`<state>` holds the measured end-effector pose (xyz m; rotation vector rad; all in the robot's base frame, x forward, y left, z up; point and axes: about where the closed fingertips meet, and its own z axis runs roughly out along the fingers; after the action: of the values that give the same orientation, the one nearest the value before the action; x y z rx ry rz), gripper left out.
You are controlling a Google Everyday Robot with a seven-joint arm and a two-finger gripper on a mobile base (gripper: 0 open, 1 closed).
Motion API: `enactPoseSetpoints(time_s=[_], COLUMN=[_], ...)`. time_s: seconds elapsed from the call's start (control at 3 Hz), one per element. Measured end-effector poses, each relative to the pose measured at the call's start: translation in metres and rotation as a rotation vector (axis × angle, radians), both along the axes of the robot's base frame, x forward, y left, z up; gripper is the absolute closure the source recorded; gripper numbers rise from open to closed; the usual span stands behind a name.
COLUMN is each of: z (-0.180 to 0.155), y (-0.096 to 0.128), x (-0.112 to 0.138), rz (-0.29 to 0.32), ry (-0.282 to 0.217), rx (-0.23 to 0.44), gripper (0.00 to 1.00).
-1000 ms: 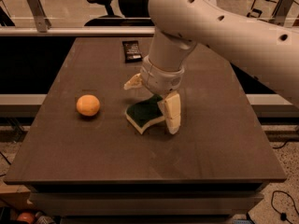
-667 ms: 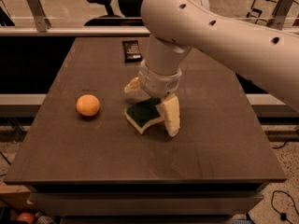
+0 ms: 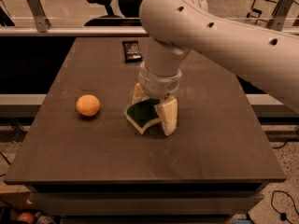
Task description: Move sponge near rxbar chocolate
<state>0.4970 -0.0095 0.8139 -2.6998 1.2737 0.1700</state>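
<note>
Green-topped sponge (image 3: 143, 114) on table (image 3: 210, 148), hand closing on it (fingers either side).

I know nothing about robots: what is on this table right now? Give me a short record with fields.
Gripper: cream gripper, down at the sponge, mid-table
Sponge: wavy sponge, dark green top over pale yellow foam, on the dark table
Bar: small flat dark-wrapped bar, near the far edge, apart from the sponge
Fruit: round orange fruit, left of the sponge
</note>
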Motion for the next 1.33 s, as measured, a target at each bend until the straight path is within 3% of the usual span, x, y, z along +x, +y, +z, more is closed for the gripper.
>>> enactPoseSetpoints(time_s=[0.67,1.0,1.33], z=[0.0084,0.0085,0.0086], y=[0.0003,0.0003,0.0003], x=[-0.0001,-0.0001,0.0000], rz=[0.000,0.000,0.000], ry=[-0.001,-0.001,-0.001], rx=[0.000,0.000,0.000], gripper=[0.86,1.00,1.00])
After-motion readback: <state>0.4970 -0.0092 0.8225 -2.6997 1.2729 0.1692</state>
